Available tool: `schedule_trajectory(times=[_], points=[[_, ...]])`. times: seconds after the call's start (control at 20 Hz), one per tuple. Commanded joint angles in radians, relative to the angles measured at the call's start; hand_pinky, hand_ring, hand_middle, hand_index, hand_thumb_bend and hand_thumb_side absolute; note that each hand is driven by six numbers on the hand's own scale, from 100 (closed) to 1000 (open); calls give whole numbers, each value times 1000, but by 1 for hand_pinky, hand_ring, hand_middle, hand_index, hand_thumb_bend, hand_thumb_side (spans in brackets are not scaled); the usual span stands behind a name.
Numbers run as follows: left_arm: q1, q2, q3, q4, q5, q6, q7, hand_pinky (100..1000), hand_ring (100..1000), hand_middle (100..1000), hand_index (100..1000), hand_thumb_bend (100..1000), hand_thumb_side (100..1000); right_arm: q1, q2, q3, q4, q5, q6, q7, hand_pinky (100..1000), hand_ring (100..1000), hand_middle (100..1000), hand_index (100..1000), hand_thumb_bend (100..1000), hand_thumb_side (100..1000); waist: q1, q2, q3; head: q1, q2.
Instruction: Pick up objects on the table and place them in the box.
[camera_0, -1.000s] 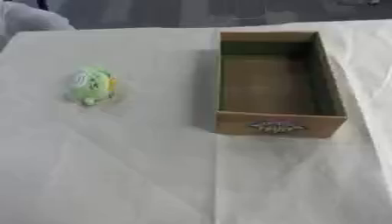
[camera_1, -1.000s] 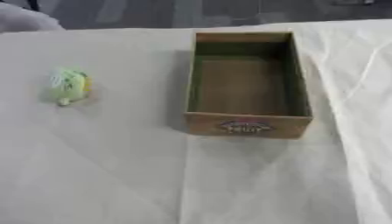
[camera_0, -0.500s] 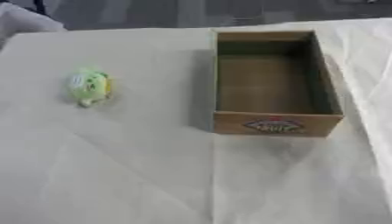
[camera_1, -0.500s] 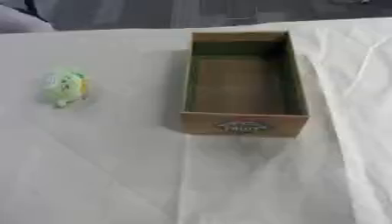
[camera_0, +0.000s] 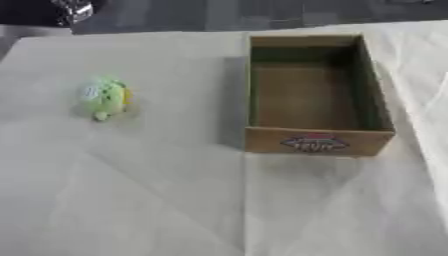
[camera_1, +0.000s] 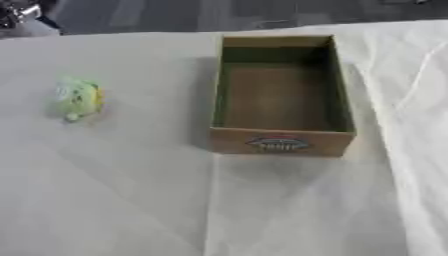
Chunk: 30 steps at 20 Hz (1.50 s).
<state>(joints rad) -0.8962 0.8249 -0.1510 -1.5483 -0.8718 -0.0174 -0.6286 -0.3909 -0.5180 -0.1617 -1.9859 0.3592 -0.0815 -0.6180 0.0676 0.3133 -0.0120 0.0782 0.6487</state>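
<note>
Green toy (camera_0: 105, 97) beside box (camera_0: 315, 142)

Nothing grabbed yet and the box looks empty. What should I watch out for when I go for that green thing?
1. The small green object looks rounded and sits loose on the cloth-covered table, so a hand closing on it may nudge it away.
2. The cardboard box stands apart to its right with tall walls; a low carry might clip the near-side wall or shift the box.
3. Only a dark and silver part shows at the upper left corner, so hand position is hard to judge.

Matt brown cardboard box (camera_0: 317, 141), creased white tablecloth (camera_0: 157, 200), soft-looking green toy (camera_0: 105, 97).
</note>
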Motion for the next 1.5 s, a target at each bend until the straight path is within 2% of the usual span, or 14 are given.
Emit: schedule_trajectory(times=[0.05,0.3,0.5,0.6,0.85,1.0,1.25,1.3,1.5], points=[[-41,-1,-8,48,-29,-30,-41,682,806,770,982,482,1000,-11,-32,-1,-14,-3,-2,6,777,832,741,777,100,1000,-2,-20,-1,8,-9],[-72,-25,-31,123,-72,-76,-116,708,836,791,998,609,1000,-12,-31,1,-14,-5,-2,7,777,833,739,776,100,1000,-1,-16,-3,13,-17],[-78,-30,-37,155,-71,-102,-206,731,861,806,1000,721,941,-11,-31,2,-14,-5,-1,8,777,833,738,776,100,1000,2,-14,-3,14,-20],[-80,-28,-39,161,-68,-115,-252,739,871,816,1000,743,910,-11,-31,3,-14,-5,0,8,777,833,737,775,100,1000,4,-14,-2,14,-22],[-73,-22,-60,194,-75,-152,-278,758,891,836,1000,739,863,-11,-31,3,-14,-6,0,8,777,833,736,775,100,1000,4,-15,-2,16,-25],[-69,-19,-75,223,-89,-175,-278,769,905,861,1000,682,822,-11,-31,2,-14,-6,0,6,776,833,734,773,100,1000,5,-15,-2,17,-25],[-69,-19,-80,246,-104,-200,-278,771,906,867,1000,673,817,-10,-31,3,-14,-5,1,6,776,833,733,772,100,1000,5,-15,-2,17,-25],[-66,-19,-83,250,-107,-203,-278,759,904,927,1000,562,764,-11,-31,3,-14,-5,1,6,776,831,730,764,100,1000,5,-13,-2,17,-27],[-53,-22,-95,273,-113,-214,-278,754,900,959,1000,514,741,-15,-30,2,-14,-6,0,3,776,829,727,760,100,1000,4,-8,-5,18,-30]])
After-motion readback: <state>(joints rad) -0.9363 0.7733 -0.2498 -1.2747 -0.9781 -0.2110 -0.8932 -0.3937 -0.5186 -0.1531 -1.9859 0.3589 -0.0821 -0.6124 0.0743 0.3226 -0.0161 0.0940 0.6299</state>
